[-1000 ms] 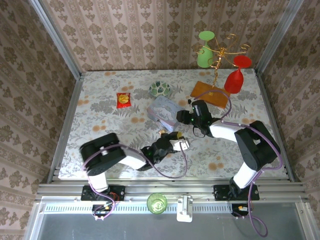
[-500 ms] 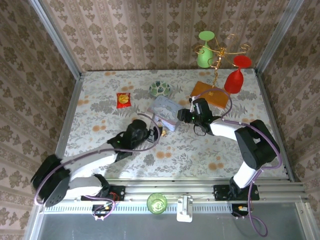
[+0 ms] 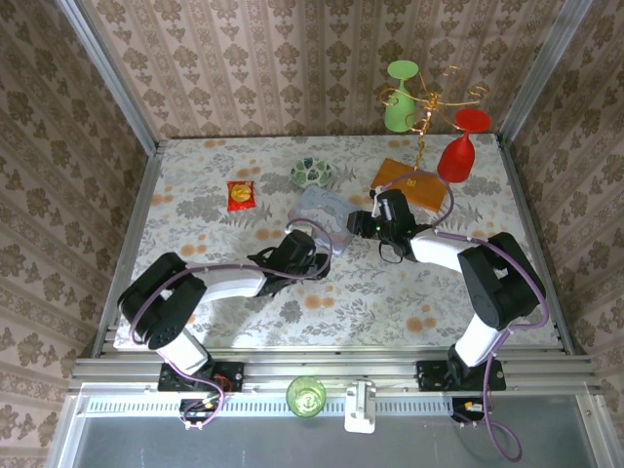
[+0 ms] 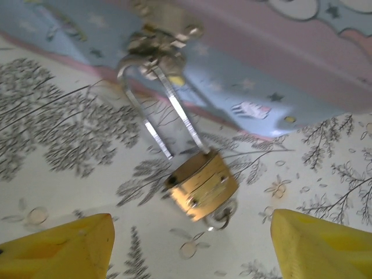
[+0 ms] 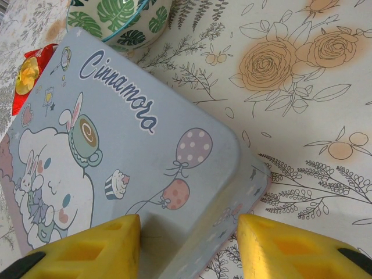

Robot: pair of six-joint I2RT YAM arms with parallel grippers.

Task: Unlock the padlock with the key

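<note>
One second of change: the left arm swung out wide, then came back in. Left tool (image 4: 192, 221) now hangs over the padlock (image 4: 202, 185), fingers spread wide, nothing held. Padlock lies on the tabletop (image 4: 58, 133) just beside the tin (image 5: 116, 133), with its shackle (image 4: 174, 110) threaded through the tin's clasp. One shackle leg looks free of the body, so it is possibly already sprung; blurred, unconfirmed. Right tool (image 5: 189, 224) is unmoved, straddling the tin's corner; cannot tell whether it clamps. Key not identified. Likely next: regrasp at the lock.
</note>
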